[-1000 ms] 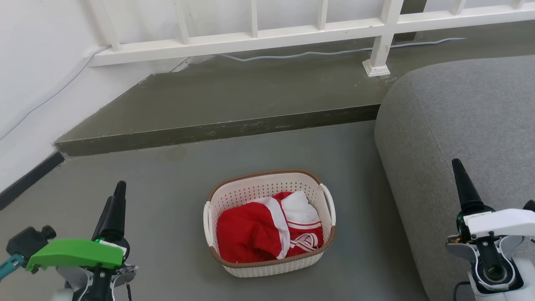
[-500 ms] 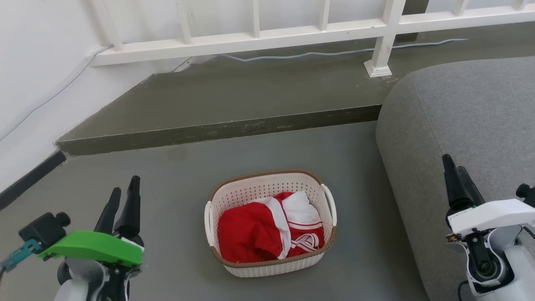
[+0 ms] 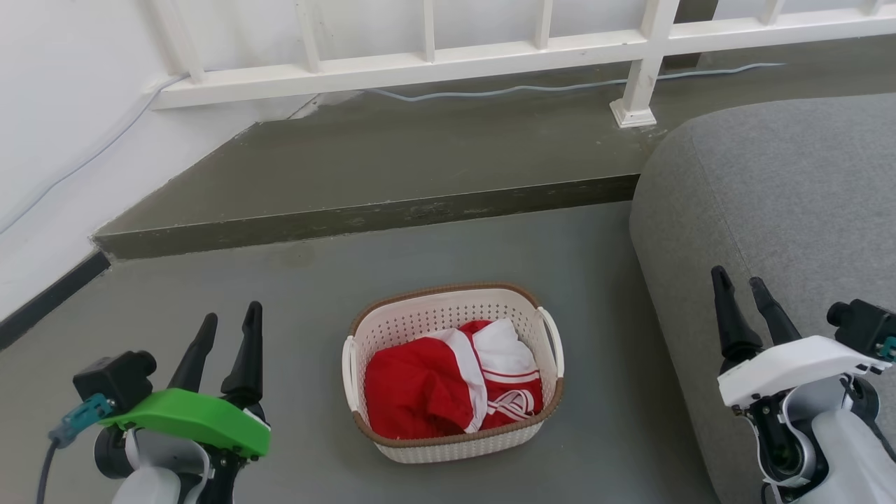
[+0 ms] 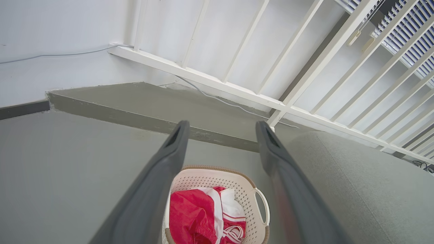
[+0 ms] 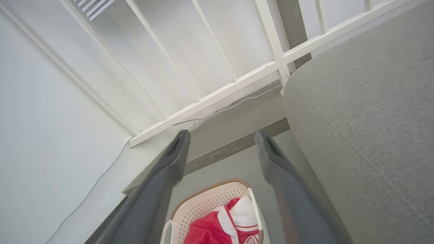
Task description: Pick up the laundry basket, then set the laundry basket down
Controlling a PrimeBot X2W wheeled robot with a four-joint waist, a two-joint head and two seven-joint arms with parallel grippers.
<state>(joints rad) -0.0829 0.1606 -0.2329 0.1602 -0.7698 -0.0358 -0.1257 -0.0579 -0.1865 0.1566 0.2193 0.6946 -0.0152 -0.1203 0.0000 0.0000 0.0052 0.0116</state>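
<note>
Left tool (image 3: 232, 311), right tool (image 3: 736, 275) further inward; laundry basket (image 3: 448, 311) upright, handles (image 3: 348, 364) left-right.

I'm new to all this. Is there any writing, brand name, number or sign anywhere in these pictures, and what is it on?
No words, numbers or signs can be read here.
Red and white garment in the laundry basket: a white looping emblem, not legible as letters.
Left hand and right hand: no readable label.
</note>
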